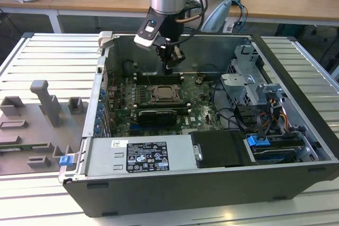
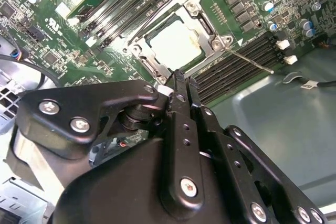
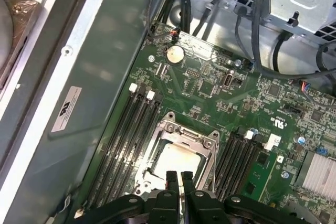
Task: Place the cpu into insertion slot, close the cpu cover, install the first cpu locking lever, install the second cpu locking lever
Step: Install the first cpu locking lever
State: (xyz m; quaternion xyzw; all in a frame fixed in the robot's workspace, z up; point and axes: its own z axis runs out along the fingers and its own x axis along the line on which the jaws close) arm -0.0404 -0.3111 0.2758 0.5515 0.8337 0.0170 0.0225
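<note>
The gripper [image 2: 181, 78] hangs low over the board [image 3: 220, 100] inside the open case [image 1: 175, 194], its two fingers slightly apart. The tip sits just beside one corner of the slot [image 1: 166, 93]. The cpu [image 2: 176, 43] lies in the slot, pale face up. The cover [image 2: 203, 20] appears to lie down over it, framing that face. One thin lever [image 2: 249, 60] angles out from a socket corner across the neighbouring memory slots [image 2: 247, 51], and it looks unlatched.

Risks, as I judge them:
- the narrow tip could slip off so thin a rod, letting it spring back
- the tip could come down on the cpu face or cover and scratch it, being so close
- the lever could catch on the white memory clips it crosses
- if the cover is not fully flat, forcing the lever could stress the chip

Count: one gripper, one cpu, one slot, one cover, one lever plainly seen and perhaps a second along the opposite edge of the frame, two banks of memory slots flanking the socket, one coin cell [image 3: 175, 53]
</note>
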